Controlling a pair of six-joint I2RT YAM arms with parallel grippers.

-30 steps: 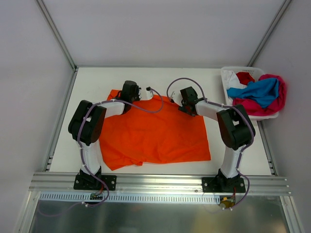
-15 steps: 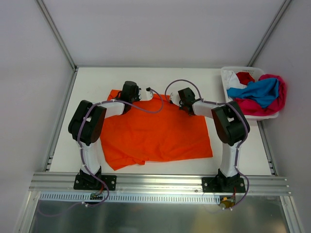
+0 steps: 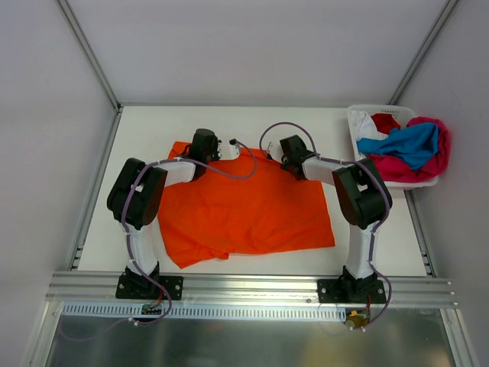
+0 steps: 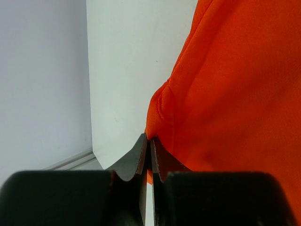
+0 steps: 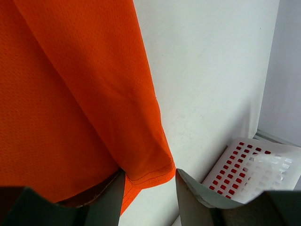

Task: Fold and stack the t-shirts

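A vivid orange t-shirt (image 3: 244,210) lies spread on the white table. My left gripper (image 3: 216,145) is at its far left corner, shut on the shirt's edge (image 4: 162,101), with cloth pinched between the jaws. My right gripper (image 3: 276,155) is at the far right corner, open, its fingers (image 5: 110,200) standing either side of the hemmed sleeve end (image 5: 150,172). More t-shirts, blue (image 3: 409,141), magenta-pink (image 3: 435,157), red (image 3: 386,121) and white (image 3: 365,125), are heaped in the basket at the right.
A white plastic basket (image 3: 356,115) stands at the table's far right; its perforated wall shows in the right wrist view (image 5: 249,162). Bare table lies beyond the shirt toward the back wall. The enclosure wall (image 4: 42,80) is close on the left.
My right gripper has barely moved and is still at the shirt's far right corner. The shirt's near right corner has shifted a little. The left arm has barely moved.
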